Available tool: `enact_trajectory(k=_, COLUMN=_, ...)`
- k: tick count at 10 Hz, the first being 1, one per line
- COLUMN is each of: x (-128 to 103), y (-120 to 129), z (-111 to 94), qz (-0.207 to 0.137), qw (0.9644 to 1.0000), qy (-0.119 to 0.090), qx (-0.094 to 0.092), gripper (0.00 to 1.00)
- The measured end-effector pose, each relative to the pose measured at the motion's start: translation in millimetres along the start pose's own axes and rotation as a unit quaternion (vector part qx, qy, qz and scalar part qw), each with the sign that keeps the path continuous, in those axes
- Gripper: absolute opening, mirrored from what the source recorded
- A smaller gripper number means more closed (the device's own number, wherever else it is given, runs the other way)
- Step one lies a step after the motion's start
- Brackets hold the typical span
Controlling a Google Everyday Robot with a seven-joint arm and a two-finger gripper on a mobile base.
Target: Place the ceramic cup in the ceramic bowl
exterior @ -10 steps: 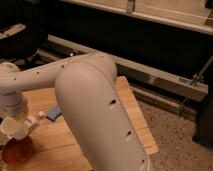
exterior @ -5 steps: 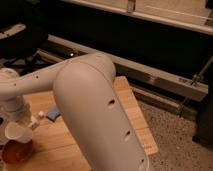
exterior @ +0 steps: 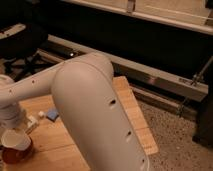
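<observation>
The white ceramic cup (exterior: 15, 140) is tilted, and it is held in the air above the orange-red ceramic bowl (exterior: 16, 154) at the table's front left corner. My gripper (exterior: 13, 129) is directly above the cup, at the end of the white wrist (exterior: 11, 114), and touches the cup's top. The big white arm link (exterior: 95, 115) fills the middle of the camera view and hides much of the table.
The bowl stands on a wooden table (exterior: 131, 110). A small blue object (exterior: 52, 115) and small white pieces (exterior: 33, 121) lie just right of the wrist. A speckled floor (exterior: 175, 135) and a metal rail (exterior: 160, 80) are to the right, and a dark chair base (exterior: 20, 60) is at the back left.
The cup has moved down with the gripper, but is still above the bowl. The arm link has shifted slightly.
</observation>
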Motion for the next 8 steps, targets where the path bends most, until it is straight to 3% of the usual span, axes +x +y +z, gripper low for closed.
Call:
enact_trajectory(k=2, x=2, y=7, z=13, qz=-0.026, qw=0.9996, qy=0.012, qx=0.008, gripper=0.08)
enact_trajectory(k=5, x=-4, y=18, z=27, qz=-0.057, qw=0.9982, qy=0.017, qx=0.008, gripper=0.38)
enact_trajectory(k=8, x=-13, y=20, z=28, qz=-0.057, qw=0.9983, qy=0.01, qx=-0.004, gripper=0.68)
